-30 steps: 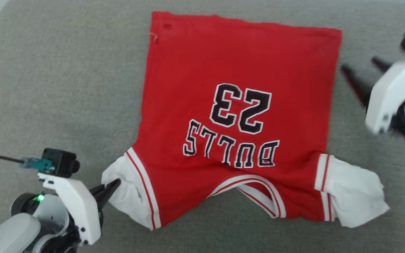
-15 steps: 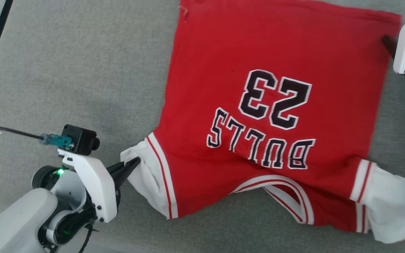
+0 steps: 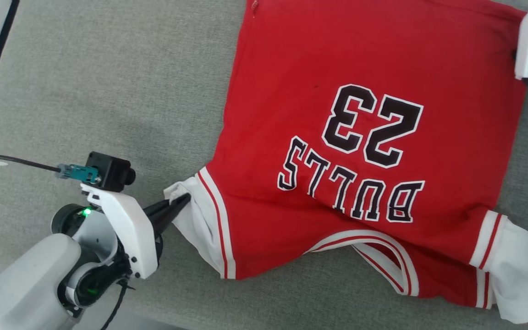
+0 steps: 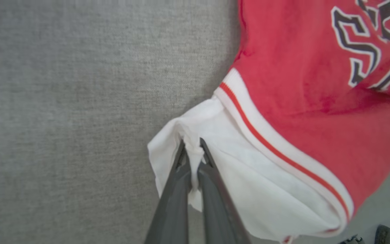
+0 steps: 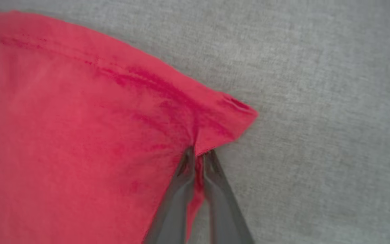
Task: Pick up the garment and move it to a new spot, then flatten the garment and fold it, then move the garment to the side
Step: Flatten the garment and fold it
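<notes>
- The garment [image 3: 287, 82] lies spread out, print side up, on the grey tabletop [image 3: 108, 82]. It covers the middle and right of the head view.
- Its hem lies toward the top edge of that frame and its collar [image 3: 385, 256] toward the bottom, so the black "23" and "BULLS" read upside down, right of centre.
- One white sleeve [image 3: 197, 215] is bunched at the lower centre-left, next to a red-and-white striped band.
- The other sleeve [image 3: 523, 270] sits in the lower right corner and runs past the frame's edge.
- The left gripper [image 3: 182, 200] reaches in from the lower left of the head view, with its fingers pointing up and to the right.
- It is clenched on the outer edge of the bunched sleeve. In the left wrist view, a fold of white cloth is pinched between the two dark fingers at bottom centre.
- The right gripper [image 5: 200, 152] rises from the bottom centre of the right wrist view. It is clamped on the garment's red edge just below the hem corner [image 5: 239, 113].
- Red cloth shows between its fingers and puckers at the tips.
- In the head view, its white housing sits at the upper right corner of the frame, over that corner of the garment.
- A black camera [image 3: 110, 170] with a cable rides on the left wrist.
</notes>
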Robot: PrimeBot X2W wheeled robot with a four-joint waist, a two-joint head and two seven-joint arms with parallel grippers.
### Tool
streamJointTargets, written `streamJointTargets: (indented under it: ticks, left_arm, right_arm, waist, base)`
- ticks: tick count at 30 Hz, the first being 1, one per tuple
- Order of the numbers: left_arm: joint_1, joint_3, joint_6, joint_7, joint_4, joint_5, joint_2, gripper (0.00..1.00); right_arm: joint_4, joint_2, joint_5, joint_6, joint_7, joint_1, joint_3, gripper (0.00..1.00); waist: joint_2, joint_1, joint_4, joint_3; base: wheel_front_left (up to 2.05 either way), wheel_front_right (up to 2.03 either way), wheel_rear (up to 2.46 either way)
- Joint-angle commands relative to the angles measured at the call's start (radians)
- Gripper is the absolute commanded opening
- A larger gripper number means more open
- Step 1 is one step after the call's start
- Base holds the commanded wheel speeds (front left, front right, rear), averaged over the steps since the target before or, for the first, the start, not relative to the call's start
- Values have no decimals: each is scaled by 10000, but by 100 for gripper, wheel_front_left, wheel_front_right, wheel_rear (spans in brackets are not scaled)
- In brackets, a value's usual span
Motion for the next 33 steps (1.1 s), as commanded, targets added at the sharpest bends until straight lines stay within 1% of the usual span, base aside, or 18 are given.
streamJointTargets:
  ticks: [1,4,8,12,16,19,24,27,29,33]
  left_arm:
    - [-102,44,27,-34,125,95,9,0]
    - [73,213,120,-197,220,7,261,0]
    - [319,389,232,-306,131,-116,599,0]
    - [613,580,446,-391,-97,-258,1010,0]
    - [924,757,684,-442,-374,-413,1432,0]
    - [1140,873,882,-481,-615,-529,1690,0]
    - [1446,973,1159,-488,-984,-647,2022,0]
    - [1561,1027,1267,-505,-1170,-608,2150,0]
    - [1629,1020,1314,-494,-1276,-619,2188,0]
    - [1604,1002,1337,-469,-1436,-578,2206,0]
  right_arm:
    - [719,146,45,46,246,957,117,0]
    - [60,66,798,27,26,907,828,0]
    - [-981,-233,1926,26,144,1293,1662,0]
    - [-2474,-733,3094,24,540,2054,2380,0]
    - [-4203,-1017,4020,26,1107,3097,2673,0]
    - [-5507,-1192,4451,26,1593,4036,2628,0]
    - [-7643,-1106,4919,26,2486,5792,2145,0]
    - [-8796,-841,5005,26,2975,6948,1683,0]
    - [-9486,-718,4842,26,3238,7667,1378,0]
    - [-10351,-184,4667,26,3414,8953,831,0]
  waist:
    - [-1,0,-76,-53]
    - [-1,0,-427,-277]
    - [-1,0,-873,-574]
    - [-1,0,-1355,-829]
    - [-1,0,-1836,-1088]
    - [-1,0,-2148,-1242]
    - [-1,0,-2510,-1430]
    - [-1,0,-2617,-1478]
    - [-1,0,-2626,-1491]
    - [-1,0,-2570,-1460]
  base:
    - [0,0,0]
    - [0,0,0]
    - [0,0,0]
    - [0,0,0]
    - [0,0,0]
    - [0,0,0]
    - [0,0,0]
    - [0,0,0]
    - [0,0,0]
    - [0,0,0]
